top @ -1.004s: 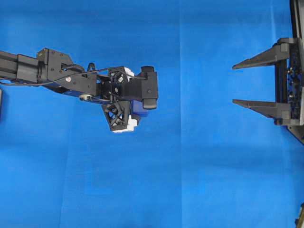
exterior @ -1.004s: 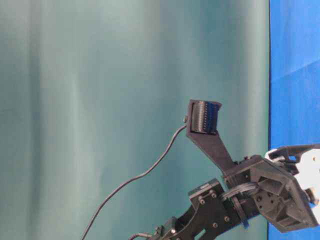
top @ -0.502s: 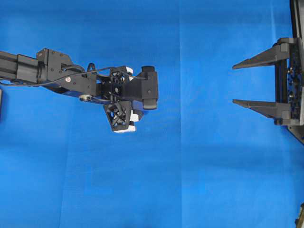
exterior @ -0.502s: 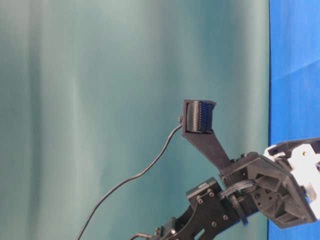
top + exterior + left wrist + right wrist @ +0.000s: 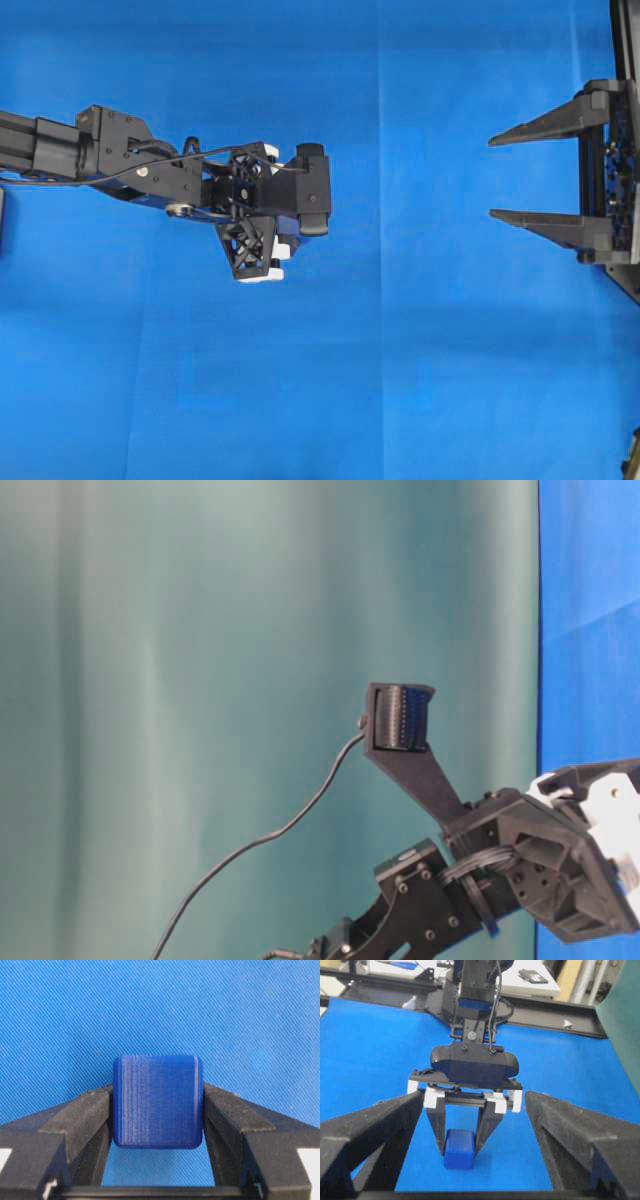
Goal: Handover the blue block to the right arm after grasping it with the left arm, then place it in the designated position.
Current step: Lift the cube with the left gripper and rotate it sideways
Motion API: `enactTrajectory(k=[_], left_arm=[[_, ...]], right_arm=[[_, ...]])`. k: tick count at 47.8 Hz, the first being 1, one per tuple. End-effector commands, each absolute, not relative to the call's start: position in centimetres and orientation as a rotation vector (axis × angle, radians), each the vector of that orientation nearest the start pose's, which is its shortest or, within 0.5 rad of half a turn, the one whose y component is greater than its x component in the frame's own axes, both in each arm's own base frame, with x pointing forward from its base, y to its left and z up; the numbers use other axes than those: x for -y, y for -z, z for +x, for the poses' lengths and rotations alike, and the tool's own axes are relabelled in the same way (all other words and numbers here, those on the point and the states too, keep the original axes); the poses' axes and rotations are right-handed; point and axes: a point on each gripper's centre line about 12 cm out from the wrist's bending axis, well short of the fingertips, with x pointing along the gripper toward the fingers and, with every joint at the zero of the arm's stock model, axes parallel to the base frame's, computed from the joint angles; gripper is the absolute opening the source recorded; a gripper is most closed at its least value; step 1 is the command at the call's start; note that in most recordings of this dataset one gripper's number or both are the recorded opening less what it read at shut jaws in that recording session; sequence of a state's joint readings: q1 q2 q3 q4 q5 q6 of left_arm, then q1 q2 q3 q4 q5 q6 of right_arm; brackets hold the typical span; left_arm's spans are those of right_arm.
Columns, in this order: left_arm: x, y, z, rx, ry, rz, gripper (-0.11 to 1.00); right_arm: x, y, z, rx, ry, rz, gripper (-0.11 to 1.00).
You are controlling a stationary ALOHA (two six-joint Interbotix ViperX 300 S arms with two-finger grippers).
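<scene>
- In the left wrist view, the blue block sits squarely between the two black fingers of the left gripper, each finger pressed flat against one side face, so this gripper is pinching the block.
- Below the block lies the blue cloth that covers the worktop; from the right wrist view the block appears to rest on that cloth, held between the finger tips.
- From overhead, the left arm reaches in from the left edge, its gripper pointing down near the middle-left of the cloth; the block itself is almost wholly hidden under the wrist parts there.
- The white brackets of the left gripper show just above its fingers in the right wrist view.
- Farther off, at the right edge of the overhead view, the right gripper is spread wide, holding nothing, well apart from the block.
- The table-level view shows only the left arm's wrist and a cable before a green backdrop.
</scene>
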State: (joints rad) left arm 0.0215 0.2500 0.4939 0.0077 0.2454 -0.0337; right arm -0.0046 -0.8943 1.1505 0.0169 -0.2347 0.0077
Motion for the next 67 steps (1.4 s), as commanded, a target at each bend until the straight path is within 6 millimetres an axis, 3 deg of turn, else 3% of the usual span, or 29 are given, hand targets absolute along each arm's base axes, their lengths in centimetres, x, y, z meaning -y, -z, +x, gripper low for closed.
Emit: enactTrajectory(k=[1,52,67], left_arm=[[-0.7,-12.3,42.1,-0.946,-0.029,-0.028,0.46],[-0.8,-31.2,40.0,-0.853,-0.033,-0.022,0.47],[-0.8,-31.9,39.7,-0.862,-0.034,-0.015,0.46]], right_arm=[[0.2,-29.4,21.4,0.008,0.011,0.029,0.98],[0.2,-29.6,21.5,0.012,0.011,0.03,0.98],[0.2,-29.6,21.5,0.012,0.011,0.032,0.98]])
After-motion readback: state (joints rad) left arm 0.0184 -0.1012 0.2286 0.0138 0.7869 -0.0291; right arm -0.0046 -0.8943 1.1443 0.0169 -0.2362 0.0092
